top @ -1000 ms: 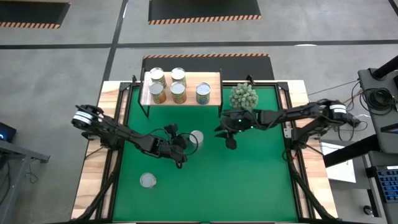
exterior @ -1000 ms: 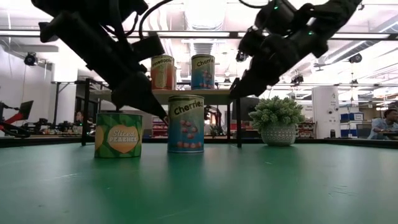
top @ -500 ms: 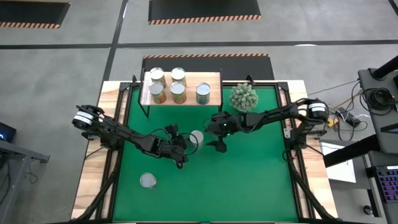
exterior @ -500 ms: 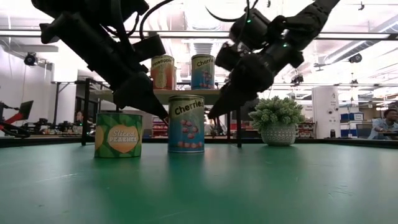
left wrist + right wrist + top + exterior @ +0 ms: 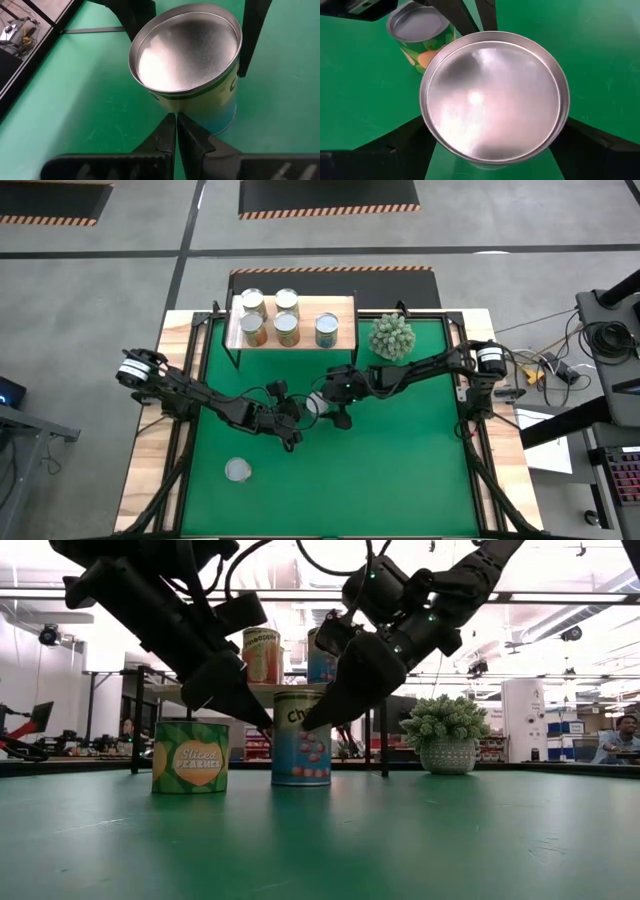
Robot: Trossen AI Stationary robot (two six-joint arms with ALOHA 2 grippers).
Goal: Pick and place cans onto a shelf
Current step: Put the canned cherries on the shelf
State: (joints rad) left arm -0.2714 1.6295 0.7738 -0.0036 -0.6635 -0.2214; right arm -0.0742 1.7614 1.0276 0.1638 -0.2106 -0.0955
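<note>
Peaches can [image 5: 238, 470] stands alone at near left of the bench [image 5: 400, 480], well apart from both arms, no risk yet.

Left gripper [image 5: 296, 424] sits mid-bench just left of the cherries can [image 5: 301, 738], jaws pinched fully together, holding nothing, tips almost at the can's wall. Risk: if this arm shifts, it shoves or tips the can while the other arm is grabbing it.

Right gripper [image 5: 330, 408] is over that same can, jaws wide and straddling it, one finger on each side, not yet clamped. Risks as I read them:
- closing off-centre kicks the can sideways into the left fingertips
- both grippers crowd one can, so arm-to-arm contact on the lift is likely
- a grip near the rim could let the smooth tin slip.

Shelf [image 5: 340, 310] at far centre already carries five cans [image 5: 286, 328]; only its right end looks free, plant [image 5: 391, 336] just right of it. A sloppy placement could knock a neighbour off or clip the plant.
</note>
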